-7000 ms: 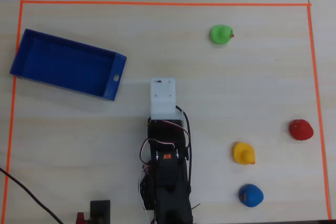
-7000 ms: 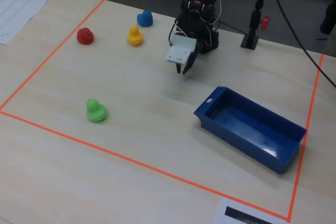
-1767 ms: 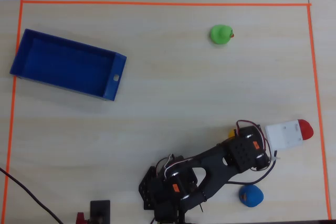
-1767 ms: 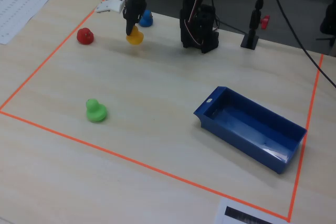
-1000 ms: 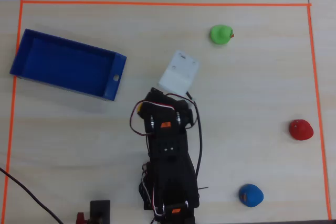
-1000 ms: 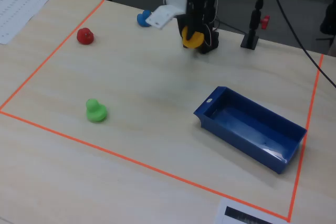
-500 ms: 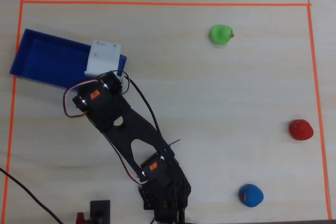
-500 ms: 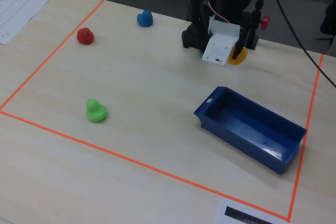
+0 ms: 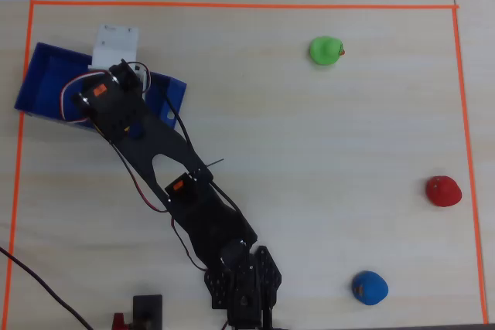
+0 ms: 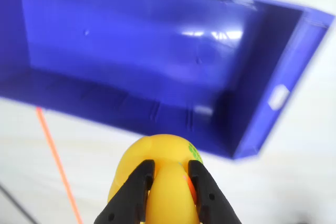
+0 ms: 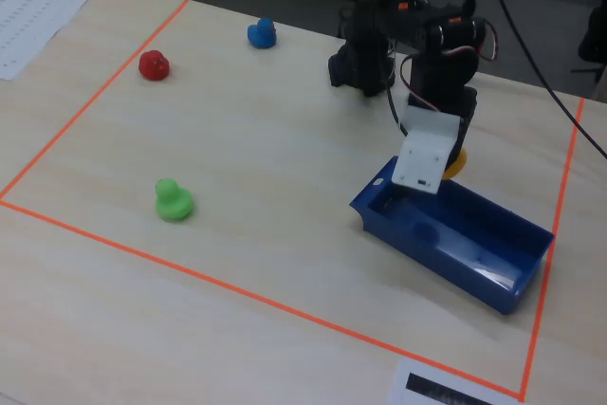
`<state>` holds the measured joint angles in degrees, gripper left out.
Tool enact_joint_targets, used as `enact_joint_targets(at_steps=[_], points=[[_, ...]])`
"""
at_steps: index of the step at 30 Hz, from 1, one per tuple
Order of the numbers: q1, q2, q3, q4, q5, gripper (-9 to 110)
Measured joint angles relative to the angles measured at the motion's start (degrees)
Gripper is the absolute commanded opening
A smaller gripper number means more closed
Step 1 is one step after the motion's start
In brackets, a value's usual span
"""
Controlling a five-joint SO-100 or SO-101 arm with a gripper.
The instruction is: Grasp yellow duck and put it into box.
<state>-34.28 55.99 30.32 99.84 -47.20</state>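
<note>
In the wrist view my gripper [image 10: 170, 168] is shut on the yellow duck [image 10: 157, 150]; the black fingers [image 10: 137, 187] press it from both sides. The duck hangs near one long wall, over the blue box [image 10: 157, 61], whose inside shows nothing in it. In the fixed view a sliver of the duck [image 11: 456, 164] shows behind the white wrist mount, above the far long wall of the box [image 11: 493, 267]. In the overhead view the arm covers the duck and part of the box [image 9: 46, 75].
A green duck [image 9: 326, 50], a red duck [image 9: 443, 191] and a blue duck [image 9: 370, 287] sit apart on the right side of the overhead view. Orange tape [image 9: 232, 5] frames the work area. The arm's base [image 9: 240, 284] is at the bottom edge.
</note>
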Motion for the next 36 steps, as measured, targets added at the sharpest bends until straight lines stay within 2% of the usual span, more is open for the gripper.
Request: enact_joint_targets(at_steps=[12, 13, 16, 22, 27, 32, 36], points=[[3.3, -24.7, -23.8, -2.5, -4.7, 0], [3.7, -25.4, -24.2, -3.6, -4.7, 1], [4.8, -26.9, -24.2, -6.1, -4.9, 21], [6.0, -27.7, -25.3, -6.2, -4.9, 31], [6.4, -27.7, -26.0, -6.2, -4.9, 28], [7.5, -25.0, -26.2, -6.5, -5.0, 3], [9.8, -15.9, -25.6, -8.1, -5.1, 0]])
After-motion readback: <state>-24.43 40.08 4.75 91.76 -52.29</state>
